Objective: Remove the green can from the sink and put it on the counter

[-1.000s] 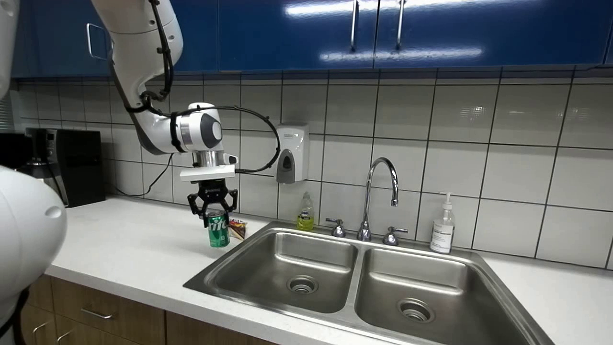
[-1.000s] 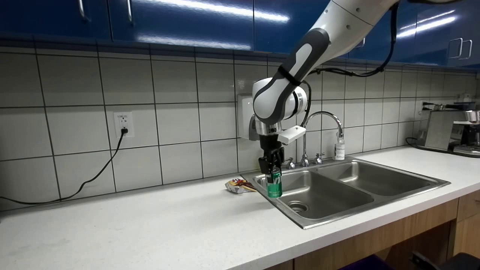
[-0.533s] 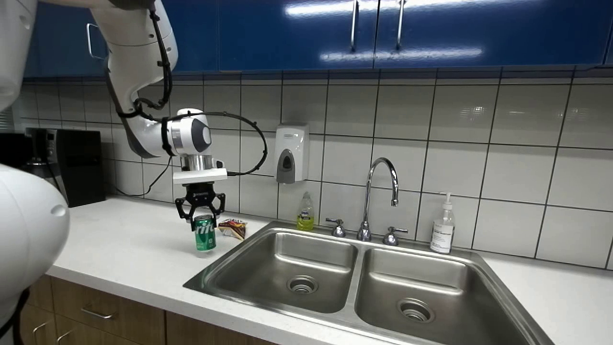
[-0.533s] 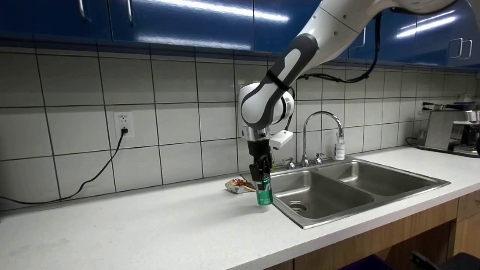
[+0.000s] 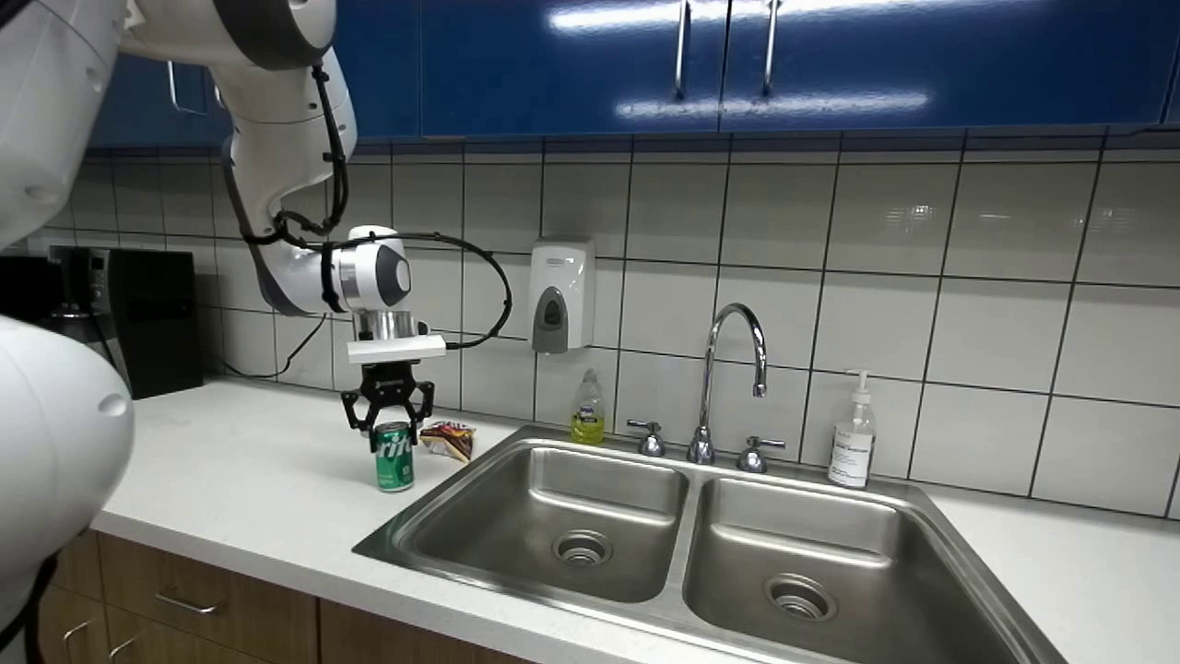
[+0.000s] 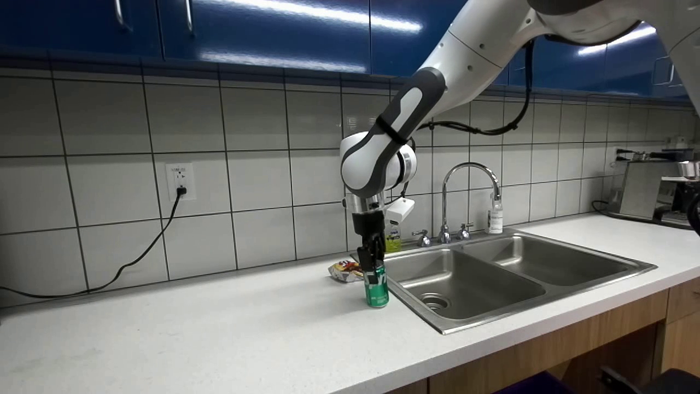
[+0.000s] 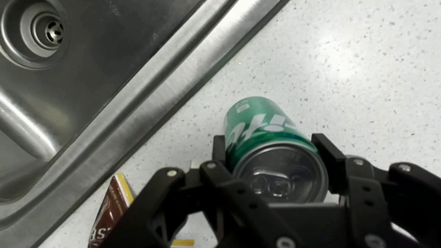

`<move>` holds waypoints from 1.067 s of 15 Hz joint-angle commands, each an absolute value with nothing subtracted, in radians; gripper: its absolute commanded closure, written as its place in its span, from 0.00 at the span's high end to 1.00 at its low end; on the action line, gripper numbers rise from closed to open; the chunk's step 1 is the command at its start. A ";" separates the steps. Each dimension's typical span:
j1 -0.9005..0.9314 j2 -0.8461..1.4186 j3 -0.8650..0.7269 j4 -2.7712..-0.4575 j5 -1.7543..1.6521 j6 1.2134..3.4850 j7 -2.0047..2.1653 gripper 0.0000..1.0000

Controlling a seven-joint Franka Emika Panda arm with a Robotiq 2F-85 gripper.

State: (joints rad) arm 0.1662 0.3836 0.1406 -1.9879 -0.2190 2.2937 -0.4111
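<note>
Speckled counter (image 6: 219,334) spreads beneath the cylindrical green can (image 7: 263,129) your black fingers (image 7: 328,155) pinch, between front and back edges.

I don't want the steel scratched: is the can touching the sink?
Apart. The wrist view shows a strip of counter between the can and the sink.

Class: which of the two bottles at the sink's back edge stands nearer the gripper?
The bottle of yellow liquid, on the same side of the faucet as the gripper. The white-topped pump bottle stands farther off, beyond the faucet.
</note>
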 commanded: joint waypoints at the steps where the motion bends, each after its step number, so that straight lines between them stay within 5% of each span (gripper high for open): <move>1: 0.151 0.407 0.158 -1.929 -0.225 2.237 -0.458 0.38; 4: 0.151 0.416 0.155 -1.916 -0.231 2.224 -0.462 0.38; 5: 0.151 0.417 0.154 -1.914 -0.232 2.222 -0.463 0.88; 8: 0.147 0.412 0.153 -1.914 -0.228 2.217 -0.464 1.00; 16: 0.148 0.352 0.142 -1.952 -0.241 2.239 -0.430 1.00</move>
State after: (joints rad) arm 0.1586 0.3964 0.1373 -1.9317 -0.2190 2.2572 -0.4392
